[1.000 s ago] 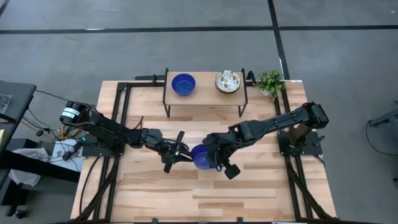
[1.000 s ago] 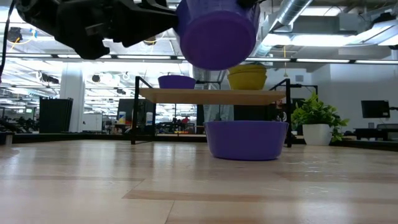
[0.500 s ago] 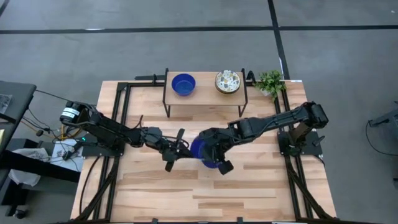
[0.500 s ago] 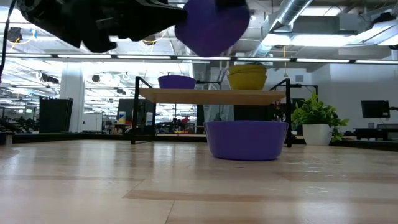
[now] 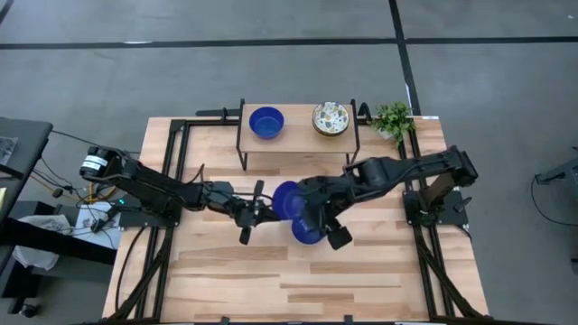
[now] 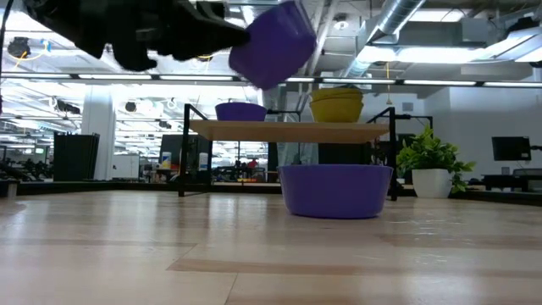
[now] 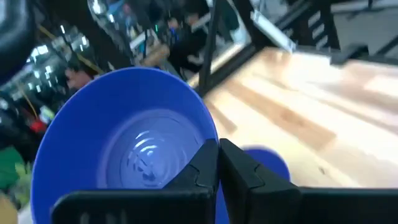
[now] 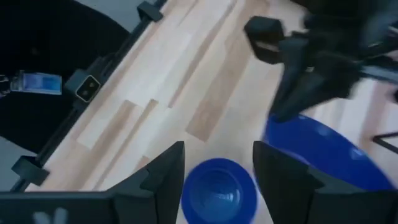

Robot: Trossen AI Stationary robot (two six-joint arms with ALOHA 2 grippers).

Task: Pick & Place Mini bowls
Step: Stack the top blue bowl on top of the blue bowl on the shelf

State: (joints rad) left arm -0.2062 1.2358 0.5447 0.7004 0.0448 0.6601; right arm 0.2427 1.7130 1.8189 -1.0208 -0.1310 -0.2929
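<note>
One blue mini bowl [image 5: 284, 200] hangs tipped above the table's middle, with my left gripper [image 5: 262, 210] shut on it; the low view shows this bowl [image 6: 271, 47] high up. A second blue mini bowl [image 5: 308, 233] stands on its base on the table, just below my open right gripper [image 5: 323, 222]. The right wrist view shows that bowl [image 8: 217, 186] between the spread fingers, well beneath them. On the shelf [image 5: 298, 137] at the far side stand a blue mini bowl [image 5: 265, 122] and a patterned cream one [image 5: 330, 118]. My left gripper pinches the bowl's rim [image 7: 208, 134] on the side nearest the arm, one finger inside the bowl and one outside. The fingers come level from the table's left. The bowl is lifted clear and tipped, its base [image 6: 292, 30] turned down and away from the gripper.
A small green plant [image 5: 393, 117] stands at the far right corner beside the shelf. Black frame rails [image 5: 181, 153] run along both table sides. Bare wood [image 5: 298, 280] lies toward the near edge.
My left gripper has shut on the raised blue bowl's rim. My right gripper, which was shut on that bowl, has opened, let it go and risen. The bowl has shifted slightly toward the far left and tipped over further in the left gripper.
</note>
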